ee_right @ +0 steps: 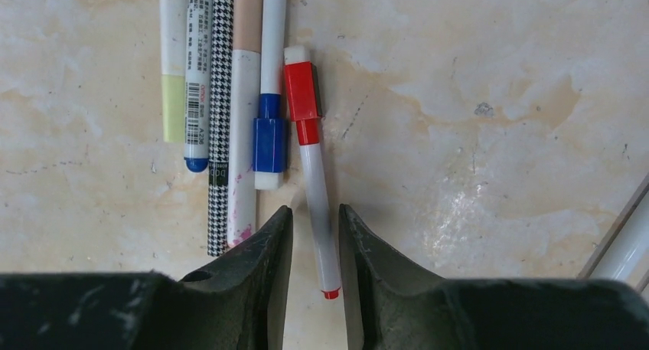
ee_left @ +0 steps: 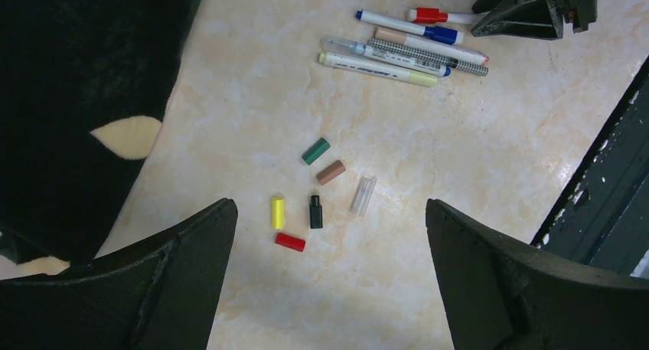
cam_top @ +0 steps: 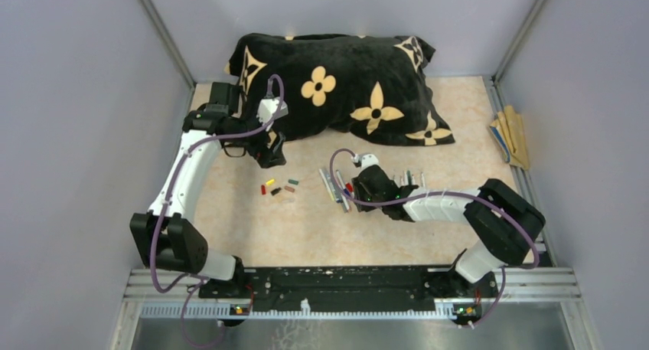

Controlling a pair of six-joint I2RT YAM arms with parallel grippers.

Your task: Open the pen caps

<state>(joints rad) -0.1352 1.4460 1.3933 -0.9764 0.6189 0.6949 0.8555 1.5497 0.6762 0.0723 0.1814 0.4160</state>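
Note:
Several loose pen caps lie on the table below my left gripper [ee_left: 329, 208], whose jaws stand wide open and empty: green [ee_left: 315, 151], brown [ee_left: 331, 172], clear [ee_left: 363, 195], yellow [ee_left: 278, 212], black [ee_left: 316, 211] and red [ee_left: 290, 242]. A row of pens [ee_left: 398, 51] lies beyond them. My right gripper [ee_right: 315, 212] is low over that row. Its narrowly parted jaws straddle the white barrel of a pen [ee_right: 317, 181] that wears a red cap [ee_right: 301, 89]. A thin gap shows at the left finger. Beside it lies a pen with a blue cap [ee_right: 269, 143].
A black pillow with tan flowers [cam_top: 337, 82] fills the back of the table, close behind my left gripper [cam_top: 268, 155]. A folded tan cloth lies at the right edge. More pens [cam_top: 409, 178] rest right of my right gripper [cam_top: 353, 193].

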